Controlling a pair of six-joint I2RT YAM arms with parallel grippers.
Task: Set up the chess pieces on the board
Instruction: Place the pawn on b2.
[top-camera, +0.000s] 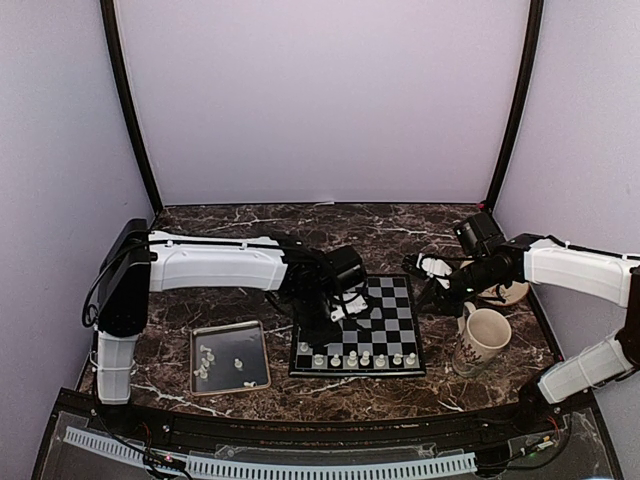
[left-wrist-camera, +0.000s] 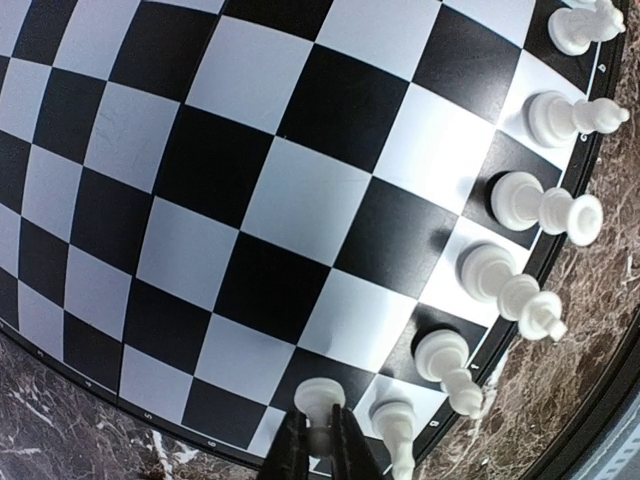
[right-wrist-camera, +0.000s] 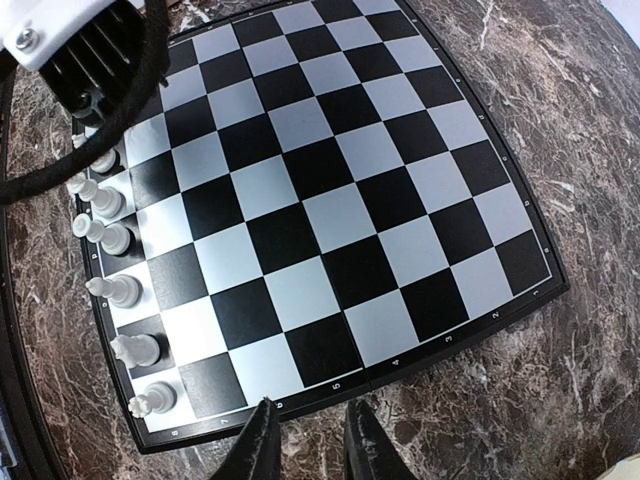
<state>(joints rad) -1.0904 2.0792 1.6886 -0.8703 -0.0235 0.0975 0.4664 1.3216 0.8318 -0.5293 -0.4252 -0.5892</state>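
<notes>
The board (top-camera: 385, 310) lies in the middle of the table. Several whitish chess pieces (top-camera: 365, 358) stand in a row along its near edge. My left gripper (top-camera: 336, 313) hangs over the board's near left part. In the left wrist view it (left-wrist-camera: 320, 432) is shut on a white chess piece (left-wrist-camera: 320, 400), held base down just above the board (left-wrist-camera: 260, 200) beside the row of pieces (left-wrist-camera: 520, 200). My right gripper (top-camera: 432, 297) hovers at the board's right edge. In the right wrist view it (right-wrist-camera: 312, 440) is open and empty over the border of the board (right-wrist-camera: 330, 200).
A silver-rimmed tray (top-camera: 228, 327) left of the board holds several loose pieces (top-camera: 207, 362). A patterned mug (top-camera: 483, 338) stands right of the board, with a small plate (top-camera: 512, 293) behind it. Purple walls close in the sides and back.
</notes>
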